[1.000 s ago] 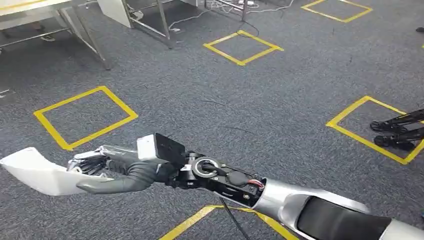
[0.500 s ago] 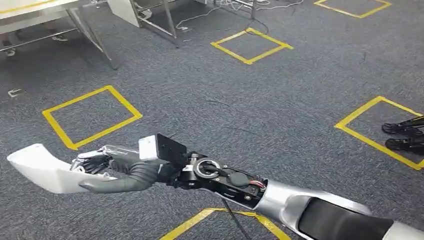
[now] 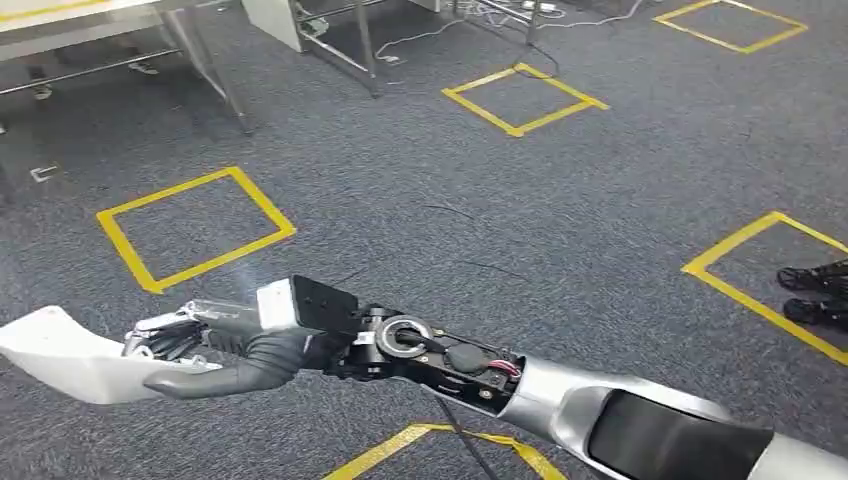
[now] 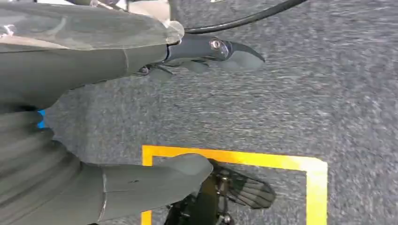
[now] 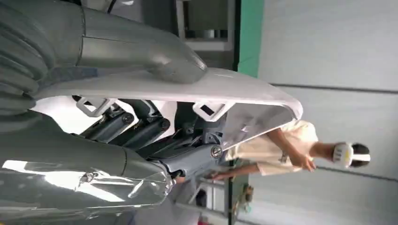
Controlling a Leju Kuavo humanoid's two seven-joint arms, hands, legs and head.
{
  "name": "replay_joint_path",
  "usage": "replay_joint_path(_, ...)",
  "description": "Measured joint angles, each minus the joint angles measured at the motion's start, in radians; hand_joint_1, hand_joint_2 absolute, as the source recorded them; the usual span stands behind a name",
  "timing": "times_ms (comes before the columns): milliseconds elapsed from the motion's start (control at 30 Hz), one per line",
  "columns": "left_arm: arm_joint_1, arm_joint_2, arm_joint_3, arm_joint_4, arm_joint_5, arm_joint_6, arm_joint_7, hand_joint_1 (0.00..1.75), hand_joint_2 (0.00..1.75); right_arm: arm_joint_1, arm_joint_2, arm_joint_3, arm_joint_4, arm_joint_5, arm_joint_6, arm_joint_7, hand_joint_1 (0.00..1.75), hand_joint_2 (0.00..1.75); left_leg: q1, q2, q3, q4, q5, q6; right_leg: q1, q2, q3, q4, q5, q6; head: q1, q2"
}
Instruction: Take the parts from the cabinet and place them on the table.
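Note:
My right hand (image 3: 205, 345) reaches across the lower left of the head view and grips a white curved plastic part (image 3: 60, 355) above the carpet. The thumb lies under the part and the fingers wrap over its near end. The right wrist view shows the same white part (image 5: 187, 89) close up, with clips on its inner side and the right hand's fingers (image 5: 141, 133) closed against it. My left hand (image 4: 94, 61) hangs over the floor, its thumb and fingers apart with nothing between them.
Grey carpet carries several yellow tape squares (image 3: 195, 225). Metal table legs (image 3: 215, 70) and cables lie at the far edge. Dark tripod feet (image 3: 815, 295) stand at the right edge. A person (image 5: 291, 150) stands ahead in the right wrist view.
The whole picture has shifted as the camera turned, and the floor marks have slid rightward. My right hand keeps the same hold on the white part, a little lower in the picture.

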Motion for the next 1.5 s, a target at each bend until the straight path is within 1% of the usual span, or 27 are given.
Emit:
replay_joint_path(33, 0.002, 0.0, 0.0, 0.0, 0.003, 0.0, 0.0, 0.0, 1.75, -0.002, 0.0, 0.0, 0.0, 0.0, 0.001, -0.001, 1.75, 1.75, 0.001, -0.007, 0.006, -0.002, -0.003, 0.005, -0.001, 0.028, -0.018, 0.048, -0.024, 0.006, 0.001, 0.0)
replay_joint_path(133, -0.001, -0.001, 0.0, 0.0, 0.005, 0.0, 0.0, 0.0, 1.75, 0.001, 0.0, 0.001, 0.002, 0.0, 0.001, -0.003, 1.75, 1.75, 0.0, -0.035, 0.01, -0.001, -0.009, 0.013, -0.004, 0.045, -0.159, 0.303, -0.124, 0.012, 0.011, 0.0)
replay_joint_path(167, 0.0, -0.002, 0.0, 0.0, 0.006, 0.0, 0.0, 0.0, 1.75, 0.002, 0.0, 0.002, 0.002, 0.0, 0.001, -0.003, 1.75, 1.75, 0.0, -0.044, 0.013, -0.001, -0.011, 0.014, -0.005, 0.046, -0.189, 0.342, -0.122, 0.012, 0.014, 0.0)
replay_joint_path(200, 0.001, -0.002, 0.0, 0.0, 0.006, 0.0, 0.0, 0.0, 1.75, 0.003, 0.0, 0.003, 0.003, 0.0, 0.001, -0.003, 1.75, 1.75, 0.0, -0.056, 0.018, 0.0, -0.015, 0.013, -0.006, 0.046, -0.193, 0.326, -0.092, 0.012, 0.016, 0.0)
replay_joint_path(267, 0.002, -0.003, 0.0, 0.0, 0.007, 0.0, 0.0, 0.0, 1.75, 0.002, 0.0, 0.003, 0.004, 0.0, 0.001, -0.003, 1.75, 1.75, 0.0, -0.08, 0.035, 0.001, -0.024, 0.008, -0.006, 0.055, -0.135, 0.171, 0.022, 0.004, 0.023, 0.0)
replay_joint_path(300, 0.002, -0.003, 0.0, 0.0, 0.007, 0.0, 0.0, 0.0, 1.75, 0.001, 0.0, 0.003, 0.004, 0.0, 0.001, -0.004, 1.75, 1.75, 0.001, -0.089, 0.043, 0.001, -0.031, 0.005, -0.006, 0.078, -0.095, 0.069, 0.081, -0.002, 0.027, 0.0)
replay_joint_path(333, 0.001, -0.005, 0.0, 0.0, 0.007, 0.0, 0.0, 0.0, 1.75, 0.001, 0.0, 0.003, 0.005, 0.0, 0.001, -0.004, 1.75, 1.75, 0.0, -0.097, 0.044, 0.003, -0.036, 0.001, -0.009, 0.116, -0.074, 0.027, 0.083, -0.008, 0.026, 0.0)
replay_joint_path(367, -0.003, -0.004, 0.0, 0.0, 0.007, 0.0, 0.0, 0.0, 1.75, -0.001, 0.0, 0.003, 0.005, 0.0, 0.001, -0.005, 1.75, 1.75, -0.003, -0.106, 0.039, 0.01, -0.038, -0.003, -0.014, 0.112, -0.067, -0.001, 0.075, -0.008, 0.017, 0.0)
replay_joint_path(467, 0.005, -0.003, -0.001, 0.0, 0.007, 0.001, 0.0, 0.0, 1.75, -0.001, 0.0, 0.003, 0.006, 0.001, 0.001, -0.005, 1.75, 1.75, 0.006, -0.123, 0.037, 0.0, -0.039, -0.021, -0.007, 0.098, -0.062, -0.001, 0.071, -0.021, 0.024, 0.0)
replay_joint_path(500, 0.007, -0.002, -0.001, 0.0, 0.008, 0.001, 0.0, 0.0, 1.75, -0.002, 0.004, 0.003, 0.006, 0.001, 0.001, -0.005, 1.75, 1.75, 0.006, -0.112, 0.04, 0.006, -0.045, -0.024, -0.017, 0.087, -0.051, -0.013, 0.073, -0.024, 0.025, 0.0)
replay_joint_path(533, 0.005, -0.003, -0.001, 0.0, 0.008, 0.001, 0.0, 0.0, 1.75, -0.002, 0.005, 0.003, 0.006, 0.002, 0.002, -0.005, 1.75, 1.75, 0.002, -0.074, 0.026, 0.037, -0.06, -0.033, -0.017, 0.08, -0.042, -0.018, 0.071, -0.028, 0.016, 0.0)
replay_joint_path(567, 0.0, -0.002, -0.001, 0.0, 0.01, 0.001, 0.0, 0.0, 1.75, -0.005, 0.005, 0.003, 0.006, 0.003, 0.002, -0.005, 1.75, 1.75, 0.004, -0.052, -0.01, 0.103, -0.09, -0.039, -0.017, 0.069, -0.038, -0.019, 0.068, -0.033, 0.005, 0.0)
replay_joint_path(633, -0.001, 0.0, -0.001, 0.0, 0.012, 0.002, 0.0, 0.0, 1.75, -0.003, 0.005, 0.004, 0.008, 0.008, 0.002, -0.003, 1.75, 1.75, 0.009, -0.035, -0.113, 0.276, -0.15, -0.051, -0.017, 0.049, -0.031, -0.019, 0.059, -0.035, 0.0, 0.0)
replay_joint_path(667, 0.0, -0.002, -0.001, 0.0, 0.015, 0.002, 0.0, 0.0, 1.75, -0.002, 0.005, 0.005, 0.009, 0.008, 0.002, -0.003, 1.75, 1.75, 0.012, -0.032, -0.15, 0.327, -0.155, -0.054, -0.017, 0.039, -0.028, -0.019, 0.054, -0.035, -0.001, 0.0)
replay_joint_path(733, 0.002, -0.003, -0.001, 0.0, 0.018, 0.002, 0.0, 0.0, 1.75, -0.001, 0.005, 0.006, 0.009, 0.008, 0.004, -0.003, 1.75, 1.75, 0.017, -0.028, -0.14, 0.27, -0.091, -0.057, -0.017, 0.021, -0.014, -0.019, 0.041, -0.032, -0.002, 0.0)
replay_joint_path(767, 0.003, -0.001, -0.001, 0.0, 0.02, 0.002, 0.0, 0.0, 1.75, -0.001, 0.005, 0.008, 0.009, 0.008, 0.004, -0.002, 1.75, 1.75, 0.019, -0.024, -0.101, 0.183, -0.038, -0.056, -0.018, 0.013, -0.004, -0.019, 0.034, -0.029, -0.003, 0.0)
replay_joint_path(800, 0.003, 0.002, -0.001, 0.0, 0.021, 0.002, 0.0, 0.0, 1.75, -0.002, 0.005, 0.01, 0.009, 0.008, 0.005, -0.002, 1.75, 1.75, 0.019, -0.001, -0.047, 0.07, 0.019, -0.055, -0.018, 0.003, 0.009, -0.019, 0.025, -0.024, -0.003, 0.0)
replay_joint_path(833, 0.002, 0.002, -0.001, 0.0, 0.023, 0.002, 0.0, 0.0, 1.75, -0.002, 0.005, 0.011, 0.009, 0.008, 0.007, -0.002, 1.75, 1.75, 0.013, 0.045, -0.02, 0.005, 0.026, -0.053, -0.014, -0.005, 0.015, -0.019, 0.017, -0.018, -0.006, 0.0)
replay_joint_path(900, -0.001, 0.001, -0.001, 0.0, 0.024, 0.002, 0.0, 0.0, 1.75, -0.006, 0.006, 0.011, 0.009, 0.008, 0.01, -0.002, 1.75, 1.75, 0.004, 0.016, -0.02, 0.006, 0.019, -0.029, -0.005, -0.012, 0.019, -0.02, 0.008, -0.008, -0.002, 0.0)
replay_joint_path(1000, 0.001, -0.001, -0.002, 0.0, 0.025, 0.002, 0.0, 0.0, 1.75, -0.006, 0.007, 0.012, 0.008, 0.008, 0.013, -0.003, 1.75, 1.75, 0.007, -0.008, -0.009, 0.002, 0.01, -0.009, -0.008, -0.031, 0.033, -0.027, -0.01, 0.009, 0.0, 0.0)
replay_joint_path(1033, 0.002, -0.001, -0.002, 0.0, 0.025, 0.002, 0.0, 0.0, 1.75, -0.006, 0.008, 0.012, 0.008, 0.008, 0.013, -0.003, 1.75, 1.75, 0.01, -0.012, -0.006, -0.001, 0.009, -0.008, -0.011, -0.02, 0.036, -0.02, -0.016, 0.012, 0.004, 0.0)
replay_joint_path(1067, 0.003, -0.001, -0.002, 0.0, 0.026, 0.003, 0.0, 0.0, 1.75, -0.009, 0.008, 0.012, 0.008, 0.007, 0.015, -0.004, 1.75, 1.75, 0.009, -0.018, 0.003, -0.001, 0.002, 0.003, -0.014, 0.033, 0.004, 0.059, -0.056, 0.016, 0.008, 0.0)
replay_joint_path(1167, 0.0, -0.002, -0.002, 0.0, 0.027, 0.003, 0.0, 0.0, 1.75, -0.006, 0.007, 0.013, 0.01, 0.007, 0.021, -0.003, 1.75, 1.75, 0.004, -0.036, 0.011, -0.001, -0.007, 0.014, -0.014, 0.048, -0.15, 0.32, -0.145, 0.018, 0.021, 0.0)
replay_joint_path(1200, 0.001, -0.002, -0.002, 0.0, 0.027, 0.003, 0.0, 0.0, 1.75, -0.003, 0.007, 0.013, 0.011, 0.007, 0.022, -0.003, 1.75, 1.75, 0.003, -0.044, 0.016, 0.0, -0.012, 0.014, -0.014, 0.048, -0.182, 0.35, -0.135, 0.016, 0.024, 0.0)
replay_joint_path(1233, 0.002, -0.003, -0.002, 0.0, 0.027, 0.003, 0.0, 0.0, 1.75, -0.002, 0.007, 0.014, 0.011, 0.007, 0.022, -0.002, 1.75, 1.75, 0.002, -0.051, 0.024, 0.0, -0.017, 0.013, -0.014, 0.048, -0.184, 0.328, -0.101, 0.013, 0.026, 0.0)
replay_joint_path(1333, 0.002, -0.003, -0.002, 0.0, 0.028, 0.003, 0.0, 0.0, 1.75, -0.004, 0.007, 0.015, 0.012, 0.007, 0.023, -0.002, 1.75, 1.75, -0.001, -0.064, 0.054, 0.0, -0.036, 0.007, -0.008, 0.056, -0.1, 0.083, 0.075, -0.009, 0.036, 0.0)
replay_joint_path(1500, 0.002, -0.003, -0.002, 0.0, 0.028, 0.003, 0.0, 0.0, 1.75, -0.004, 0.007, 0.015, 0.012, 0.007, 0.023, -0.002, 1.75, 1.75, -0.001, -0.064, 0.054, 0.0, -0.036, 0.007, -0.008, 0.056, -0.1, 0.083, 0.075, -0.009, 0.036, 0.0)
